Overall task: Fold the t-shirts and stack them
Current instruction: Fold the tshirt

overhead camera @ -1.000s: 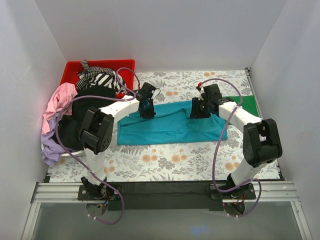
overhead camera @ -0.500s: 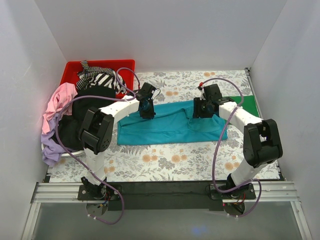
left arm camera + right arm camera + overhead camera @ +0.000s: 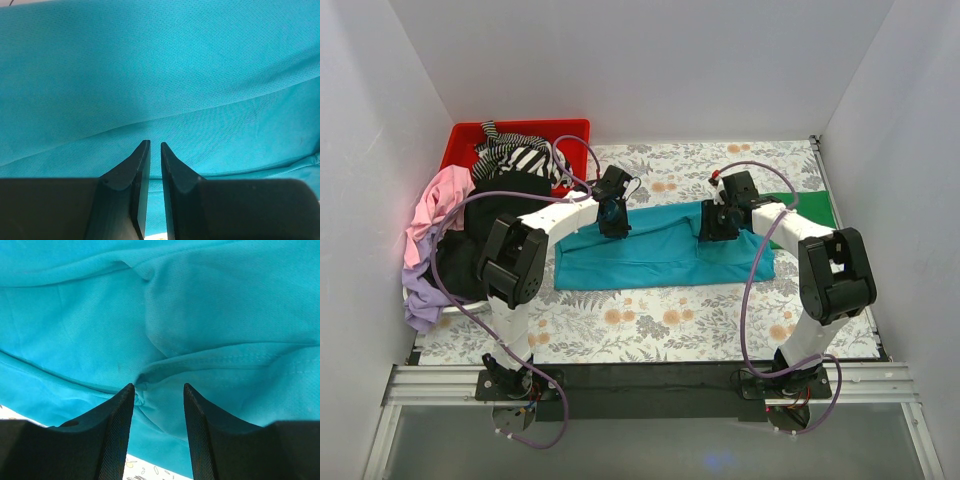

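Note:
The teal t-shirt (image 3: 660, 255) lies spread across the middle of the table. My left gripper (image 3: 613, 222) is over its left part. In the left wrist view the left gripper (image 3: 152, 145) has its jaws almost together, with only smooth teal cloth (image 3: 160, 75) beyond them and nothing between. My right gripper (image 3: 716, 226) is over the shirt's far right part. In the right wrist view the right gripper (image 3: 159, 387) is open, its jaws on either side of a bunched fold of the teal cloth (image 3: 210, 305). A bright green shirt (image 3: 812, 208) lies at the far right.
A red bin (image 3: 470, 138) stands at the back left with a black-and-white striped shirt (image 3: 515, 157) over it. Black (image 3: 500, 205), pink (image 3: 435, 205) and lilac (image 3: 420, 298) shirts are heaped along the left edge. White walls close in three sides.
My right gripper has moved slightly down over the teal shirt. The left gripper and the shirt have not visibly moved.

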Robot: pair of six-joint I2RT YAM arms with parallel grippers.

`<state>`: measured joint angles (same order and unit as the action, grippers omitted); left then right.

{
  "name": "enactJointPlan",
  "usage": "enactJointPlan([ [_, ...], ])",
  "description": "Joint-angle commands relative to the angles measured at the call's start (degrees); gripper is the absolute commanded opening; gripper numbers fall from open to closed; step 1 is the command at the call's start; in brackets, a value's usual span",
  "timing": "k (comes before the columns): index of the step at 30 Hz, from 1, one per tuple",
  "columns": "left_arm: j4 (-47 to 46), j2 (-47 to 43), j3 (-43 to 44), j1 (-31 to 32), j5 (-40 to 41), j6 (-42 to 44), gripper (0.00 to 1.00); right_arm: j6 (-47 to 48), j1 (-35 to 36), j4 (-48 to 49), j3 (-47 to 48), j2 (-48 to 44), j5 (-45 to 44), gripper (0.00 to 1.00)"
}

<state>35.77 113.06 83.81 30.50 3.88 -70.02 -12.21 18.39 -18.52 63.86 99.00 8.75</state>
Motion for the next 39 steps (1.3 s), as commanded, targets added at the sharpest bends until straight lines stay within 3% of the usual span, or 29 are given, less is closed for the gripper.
enactJointPlan([
  [1,0.2,0.0,-0.3,-0.1,0.8,0.8,0.13,-0.4,0.1,3.2,-0.2,0.6,2.4,0.50],
  [7,0.4,0.2,-0.5,-0.1,1.0,0.8,0.13,-0.6,0.1,4.1,0.7,3.1,5.6,0.47],
  [10,0.5,0.1,-0.6,-0.1,1.3,0.8,0.12,-0.6,0.1,4.3,1.4,4.4,6.6,0.41],
  [11,0.5,0.1,-0.6,-0.1,1.6,0.8,0.12,-0.5,0.1,4.4,1.5,4.6,6.6,0.26],
  [14,0.6,0.2,-0.2,-0.2,1.8,0.9,0.12,0.0,0.0,4.5,2.3,4.9,7.0,0.02],
  [21,0.6,0.6,0.0,-0.1,1.7,0.8,0.12,1.1,0.1,5.1,3.2,1.9,8.0,0.01],
  [25,0.5,0.7,0.0,-0.1,1.7,0.8,0.12,1.3,0.1,5.3,3.1,1.8,8.0,0.06],
  [26,0.5,0.7,0.0,-0.1,1.6,0.8,0.12,1.3,0.1,5.3,3.2,2.2,8.3,0.19],
  [29,0.5,0.5,0.1,-0.2,1.7,0.8,0.12,1.4,0.1,5.8,2.6,3.2,8.1,0.37],
  [34,0.0,0.1,1.4,-0.2,2.6,2.9,0.11,1.0,0.1,6.1,0.2,-3.4,-0.7,0.42],
  [35,0.1,0.2,3.4,-0.1,3.3,3.4,0.12,0.7,0.0,6.1,-0.2,-5.1,-2.6,0.47],
  [39,0.2,1.6,9.0,-0.2,6.6,6.2,0.13,0.6,-0.3,4.0,-1.1,-10.8,-11.3,0.53],
])
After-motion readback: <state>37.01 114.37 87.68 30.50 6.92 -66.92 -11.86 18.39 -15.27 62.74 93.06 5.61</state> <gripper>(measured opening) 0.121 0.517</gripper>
